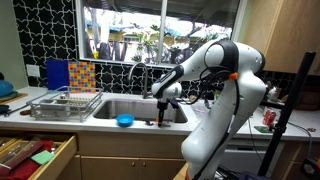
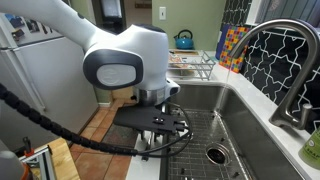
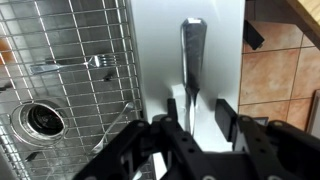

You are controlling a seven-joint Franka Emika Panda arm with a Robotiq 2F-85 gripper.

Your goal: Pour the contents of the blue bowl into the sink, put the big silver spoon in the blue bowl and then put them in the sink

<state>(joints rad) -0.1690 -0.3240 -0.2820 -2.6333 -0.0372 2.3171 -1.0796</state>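
In the wrist view the big silver spoon (image 3: 190,55) lies lengthwise on the white counter strip in front of the sink (image 3: 20,30). My gripper (image 3: 198,112) stands over the spoon's handle with its jaws apart. The handle runs between the fingers (image 3: 225,116), closer to the sink-side one, and I see no finger pressing on it. The blue bowl (image 1: 124,120) sits on the front counter edge, to one side of the gripper (image 1: 160,108) in an exterior view. It does not show in the wrist view. The sink (image 2: 215,115) has a wire grid on its floor.
A fork (image 3: 95,62) lies on the sink grid near the drain (image 3: 40,118). A wire dish rack (image 1: 65,103) stands beside the basin and the faucet (image 2: 290,60) rises behind it. A wooden drawer (image 1: 35,155) hangs open below the counter. Tiled floor (image 3: 280,70) lies past the counter edge.
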